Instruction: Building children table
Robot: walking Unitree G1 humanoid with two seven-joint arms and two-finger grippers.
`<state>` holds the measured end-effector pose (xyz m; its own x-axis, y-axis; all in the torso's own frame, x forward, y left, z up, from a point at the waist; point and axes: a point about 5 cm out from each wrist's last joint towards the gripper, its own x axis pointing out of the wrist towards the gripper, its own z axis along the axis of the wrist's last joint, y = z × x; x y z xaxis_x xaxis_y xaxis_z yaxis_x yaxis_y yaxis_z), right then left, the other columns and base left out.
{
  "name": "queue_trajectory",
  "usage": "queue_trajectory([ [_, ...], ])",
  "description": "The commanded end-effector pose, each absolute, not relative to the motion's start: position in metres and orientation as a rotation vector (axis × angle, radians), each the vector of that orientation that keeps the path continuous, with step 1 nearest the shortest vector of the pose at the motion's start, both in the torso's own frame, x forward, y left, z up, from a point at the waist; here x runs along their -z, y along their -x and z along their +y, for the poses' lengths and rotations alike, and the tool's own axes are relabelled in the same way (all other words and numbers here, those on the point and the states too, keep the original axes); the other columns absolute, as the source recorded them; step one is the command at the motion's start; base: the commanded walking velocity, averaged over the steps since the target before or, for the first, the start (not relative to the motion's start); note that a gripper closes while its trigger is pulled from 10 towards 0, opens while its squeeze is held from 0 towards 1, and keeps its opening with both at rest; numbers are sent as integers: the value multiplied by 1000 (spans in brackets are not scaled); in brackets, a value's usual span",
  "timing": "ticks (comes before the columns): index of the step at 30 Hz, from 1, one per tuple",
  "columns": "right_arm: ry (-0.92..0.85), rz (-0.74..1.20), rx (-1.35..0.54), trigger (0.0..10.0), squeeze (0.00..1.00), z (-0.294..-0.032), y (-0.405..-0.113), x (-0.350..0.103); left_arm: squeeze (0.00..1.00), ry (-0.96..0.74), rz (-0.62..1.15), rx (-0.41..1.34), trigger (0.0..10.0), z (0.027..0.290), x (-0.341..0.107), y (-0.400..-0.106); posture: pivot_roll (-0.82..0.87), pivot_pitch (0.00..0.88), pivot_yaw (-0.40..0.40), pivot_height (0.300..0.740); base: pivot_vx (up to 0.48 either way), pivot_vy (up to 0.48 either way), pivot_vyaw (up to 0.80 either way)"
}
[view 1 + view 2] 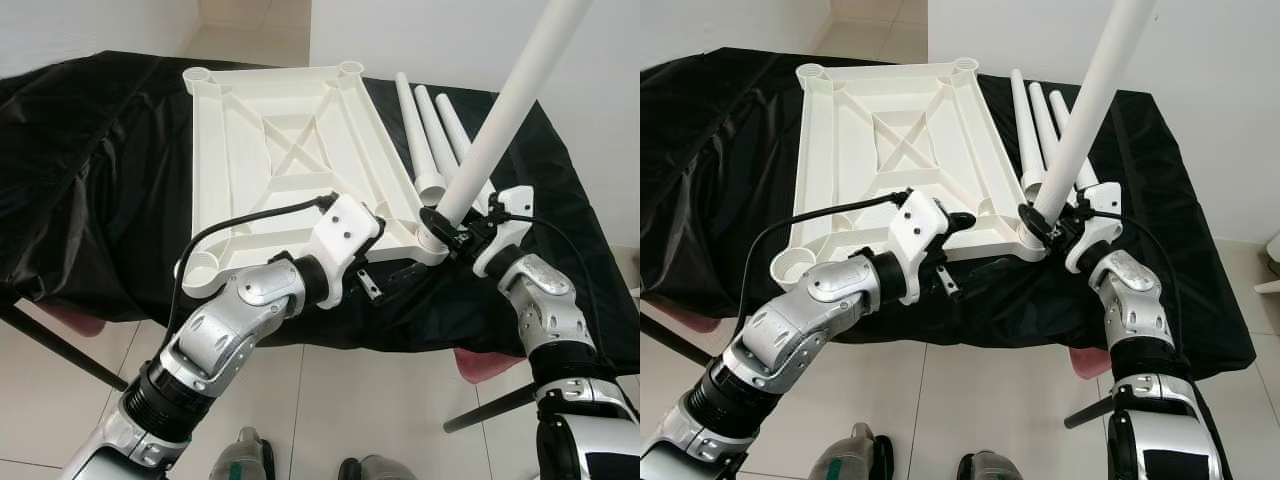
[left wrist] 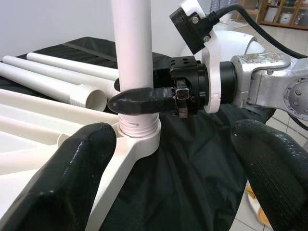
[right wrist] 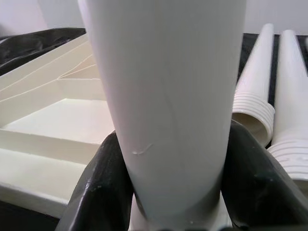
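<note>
A white plastic tabletop lies upside down on the black-covered table. One long white leg stands tilted in the socket at the tabletop's near right corner. My right gripper is shut on this leg just above the socket, and its fingers press both sides of the tube. My left gripper is open, held at the tabletop's front edge just left of that corner. Its fingertips are spread wide and grip nothing.
Three loose white legs lie side by side on the cloth to the right of the tabletop. The other corner sockets are empty. A white wall rises behind the table, and tiled floor shows below the front edge.
</note>
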<state>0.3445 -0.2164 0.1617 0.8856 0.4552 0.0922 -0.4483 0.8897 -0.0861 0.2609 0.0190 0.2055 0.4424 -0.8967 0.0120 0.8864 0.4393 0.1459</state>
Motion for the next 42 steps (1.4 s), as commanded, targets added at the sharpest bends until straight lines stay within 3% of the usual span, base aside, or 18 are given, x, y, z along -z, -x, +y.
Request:
queue_trajectory([
  [1, 43, -115, -436, 10000, 0, -215, -345, -162, 0, -143, -98, 1199, 10000, 18, -207, -256, 3, 73, -9, 740, 0, 0, 0],
  [18, -66, -135, -79, 10000, 0, -210, -350, -168, 0, -140, -97, 1211, 10000, 15, -205, -255, -1, 61, -15, 740, 0, 0, 0],
  [29, -113, -94, 249, 10000, 0, -216, -343, -153, 0, -141, -97, 1217, 10000, 15, -204, -254, 1, 46, -13, 740, 0, 0, 0],
  [42, -108, -71, 324, 10000, 0, -212, -339, -149, 0, -144, -94, 1230, 10000, 14, -204, -253, -5, 43, -2, 740, 0, 0, 0],
])
